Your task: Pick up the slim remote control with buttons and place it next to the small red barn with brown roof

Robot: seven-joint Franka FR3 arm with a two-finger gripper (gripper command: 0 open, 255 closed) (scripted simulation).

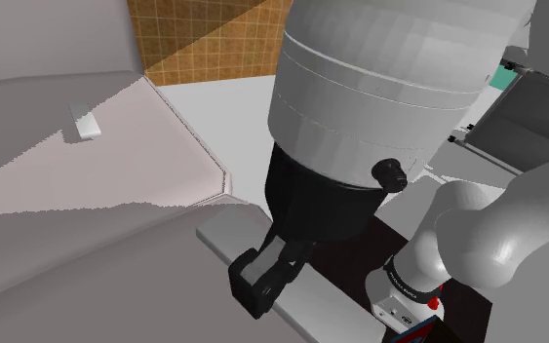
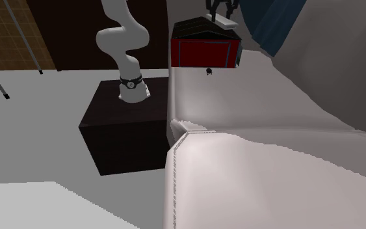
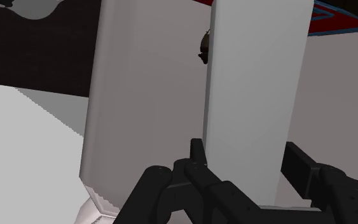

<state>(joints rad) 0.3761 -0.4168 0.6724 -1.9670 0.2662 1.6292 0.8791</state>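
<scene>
Half done, I'd guess: gripper (image 3: 246, 153) is clasping the white remote (image 3: 254, 76) near the red barn (image 2: 204, 47); placing is waiting.

Remote control (image 3: 257, 89): plain pale grey, no markings visible. Gripper (image 3: 246, 154): black throughout. Arm (image 1: 379, 78): white, with black joints. Barn (image 2: 204, 51): red walls under a very dark roof. Stand (image 2: 119, 133): near-black brown. Cushioned surface (image 2: 266, 169): pale pinkish grey, unpatterned. Far wall (image 1: 204, 34): orange-brown, with a fine grid of square tiles. Floor (image 2: 45, 84): light grey.
</scene>
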